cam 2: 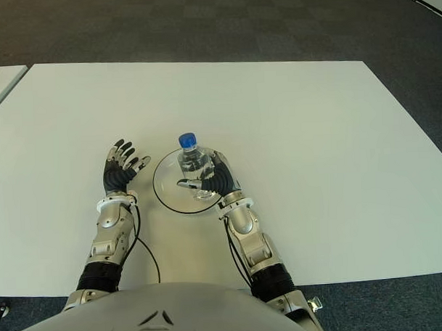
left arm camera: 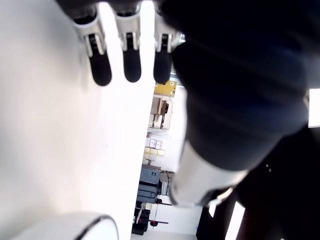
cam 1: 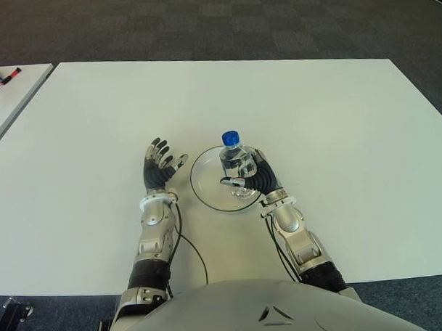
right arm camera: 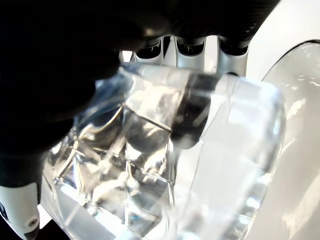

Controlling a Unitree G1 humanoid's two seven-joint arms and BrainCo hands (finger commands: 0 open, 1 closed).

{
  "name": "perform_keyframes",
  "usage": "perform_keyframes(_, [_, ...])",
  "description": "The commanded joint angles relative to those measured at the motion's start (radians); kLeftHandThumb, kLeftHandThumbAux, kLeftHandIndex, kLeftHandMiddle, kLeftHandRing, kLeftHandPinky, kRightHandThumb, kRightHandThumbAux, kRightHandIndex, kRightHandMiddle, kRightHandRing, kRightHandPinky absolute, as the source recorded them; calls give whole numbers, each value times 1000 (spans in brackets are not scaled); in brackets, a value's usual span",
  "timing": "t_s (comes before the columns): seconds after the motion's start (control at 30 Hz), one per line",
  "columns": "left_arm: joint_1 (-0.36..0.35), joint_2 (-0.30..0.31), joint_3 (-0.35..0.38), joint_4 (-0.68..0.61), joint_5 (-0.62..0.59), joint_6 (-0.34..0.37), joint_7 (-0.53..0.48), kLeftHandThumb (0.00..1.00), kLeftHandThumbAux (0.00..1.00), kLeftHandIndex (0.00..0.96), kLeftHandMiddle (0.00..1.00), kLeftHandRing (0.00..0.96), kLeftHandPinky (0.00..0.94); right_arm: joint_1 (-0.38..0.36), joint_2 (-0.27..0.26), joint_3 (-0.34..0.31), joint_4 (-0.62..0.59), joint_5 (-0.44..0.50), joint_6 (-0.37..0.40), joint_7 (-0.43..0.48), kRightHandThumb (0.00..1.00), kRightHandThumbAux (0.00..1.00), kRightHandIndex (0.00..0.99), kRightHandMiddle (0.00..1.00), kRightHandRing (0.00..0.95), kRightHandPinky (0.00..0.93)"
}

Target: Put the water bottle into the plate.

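A clear water bottle (cam 1: 235, 163) with a blue cap (cam 1: 230, 139) stands upright over the round plate (cam 1: 204, 182) on the white table (cam 1: 314, 119). My right hand (cam 1: 252, 174) is wrapped around the bottle's body from the right side; the right wrist view shows its fingers (right arm camera: 192, 112) curled behind the clear plastic (right arm camera: 165, 165). Whether the bottle's base touches the plate I cannot tell. My left hand (cam 1: 160, 166) shows just left of the plate, fingers (left arm camera: 131, 57) straight and spread, holding nothing.
A second white table (cam 1: 8, 100) stands at the far left with a red marker (cam 1: 11, 74) and small items on it. Dark carpet (cam 1: 223, 24) lies beyond the table's far edge. Cables (cam 1: 187, 243) run along my forearms.
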Motion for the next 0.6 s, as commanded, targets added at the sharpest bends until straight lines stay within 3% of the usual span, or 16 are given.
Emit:
perform_keyframes(0.03, [4,-54,-6,8,0,24,7,38,998,149,181,169,201,-23,6,0,3,21,30,23,854,680,395,525,863,822])
perform_keyframes(0.37, [8,-54,-11,-1,10,35,15,36,998,147,176,162,191,-37,8,12,19,-14,74,13,856,677,400,532,870,835])
perform_keyframes(0.6, [11,-57,-12,-8,7,36,14,32,998,148,176,162,194,-49,2,12,51,-13,52,2,856,678,399,532,869,835])
